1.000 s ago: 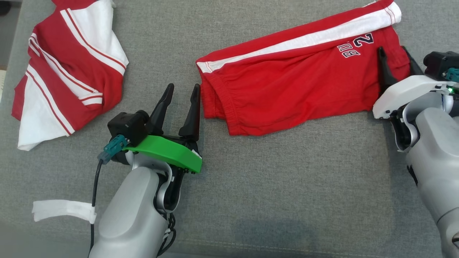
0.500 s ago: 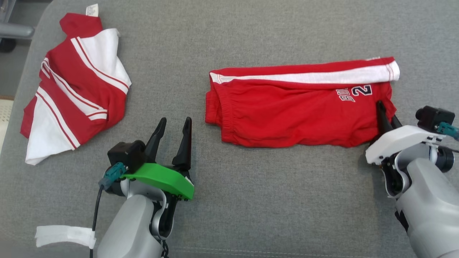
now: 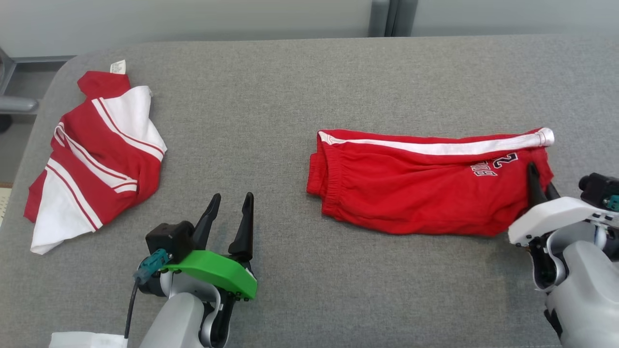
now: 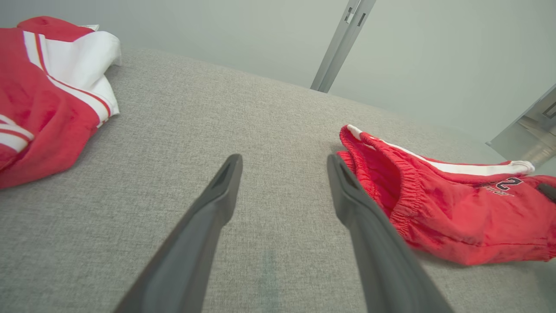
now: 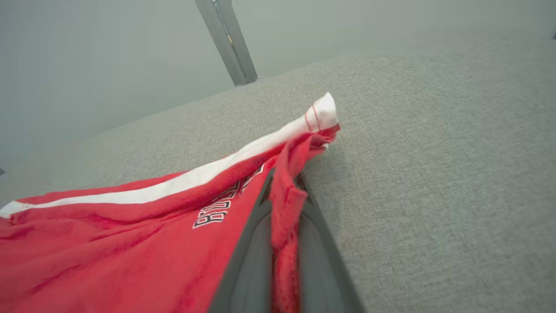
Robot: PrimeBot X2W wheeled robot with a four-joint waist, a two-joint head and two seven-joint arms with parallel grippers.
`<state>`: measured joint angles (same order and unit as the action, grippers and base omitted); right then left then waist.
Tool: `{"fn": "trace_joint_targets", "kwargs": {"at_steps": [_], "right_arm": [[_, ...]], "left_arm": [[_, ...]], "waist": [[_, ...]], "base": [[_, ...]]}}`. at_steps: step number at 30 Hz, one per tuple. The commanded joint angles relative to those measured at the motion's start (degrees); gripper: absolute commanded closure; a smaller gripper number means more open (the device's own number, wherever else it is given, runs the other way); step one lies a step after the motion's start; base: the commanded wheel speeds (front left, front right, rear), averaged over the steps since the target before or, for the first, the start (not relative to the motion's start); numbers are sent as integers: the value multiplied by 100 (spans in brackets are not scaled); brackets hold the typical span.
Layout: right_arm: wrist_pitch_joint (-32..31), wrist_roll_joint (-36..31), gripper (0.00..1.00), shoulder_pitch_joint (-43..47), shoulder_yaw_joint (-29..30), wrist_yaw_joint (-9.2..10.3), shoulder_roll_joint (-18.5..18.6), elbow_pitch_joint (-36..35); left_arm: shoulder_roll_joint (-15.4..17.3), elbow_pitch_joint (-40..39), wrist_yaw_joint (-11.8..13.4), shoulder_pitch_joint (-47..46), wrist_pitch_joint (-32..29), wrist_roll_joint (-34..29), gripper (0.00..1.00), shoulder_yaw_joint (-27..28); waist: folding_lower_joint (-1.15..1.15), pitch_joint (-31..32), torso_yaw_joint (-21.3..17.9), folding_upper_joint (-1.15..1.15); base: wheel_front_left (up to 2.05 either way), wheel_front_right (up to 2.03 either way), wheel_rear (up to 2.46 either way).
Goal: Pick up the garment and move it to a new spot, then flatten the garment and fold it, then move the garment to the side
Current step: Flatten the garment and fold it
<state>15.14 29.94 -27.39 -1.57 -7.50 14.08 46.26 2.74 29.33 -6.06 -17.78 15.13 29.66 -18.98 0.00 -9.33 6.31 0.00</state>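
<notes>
1. I see the folded red cotton shorts with a white side stripe [image 3: 416, 193] lying on the flat grey woven fabric surface [image 3: 290, 96], right of centre in the head view. Their long axis runs left to right.
2. The gathered elastic waistband points toward my left arm. The hem end points right, and the white stripe runs along the far edge.
3. My right gripper [image 3: 539, 186] is clamped on the hem end. In the right wrist view [image 5: 284, 187] a fold of red cloth sits pinched between the two dark fingers.
4. My left gripper [image 3: 232, 198] has its fingers spread with nothing between them. It is above the bare grey surface, near the waistband but apart from it [image 4: 284, 161].
5. The shorts are creased, with dark lettering and a "2" near the hem [image 4: 447, 217].
6. A crumpled red-and-white striped garment [image 3: 96, 154] lies well apart, at the surface's left end.
</notes>
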Motion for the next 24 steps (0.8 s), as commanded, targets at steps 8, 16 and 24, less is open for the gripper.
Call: {"fn": "trace_joint_targets", "kwargs": {"at_steps": [8, 16, 24], "right_arm": [[-1, 113, 100, -202, -1448, 2, -280, -1153], [0, 371, 100, -517, -2763, 2, -436, -1218], [0, 559, 76, -744, -3480, 2, -621, -594]], "left_arm": [[29, 36, -36, 133, 2, 87, 0, -26], [29, 2, -11, 144, 1, 178, 0, -138], [29, 3, 18, 206, 2, 184, 0, -153]], "waist": [[0, 101, 74, 0], [0, 153, 466, 0], [0, 142, 864, 0]], "base": [[0, 0, 0], [0, 0, 0], [0, 0, 0]]}}
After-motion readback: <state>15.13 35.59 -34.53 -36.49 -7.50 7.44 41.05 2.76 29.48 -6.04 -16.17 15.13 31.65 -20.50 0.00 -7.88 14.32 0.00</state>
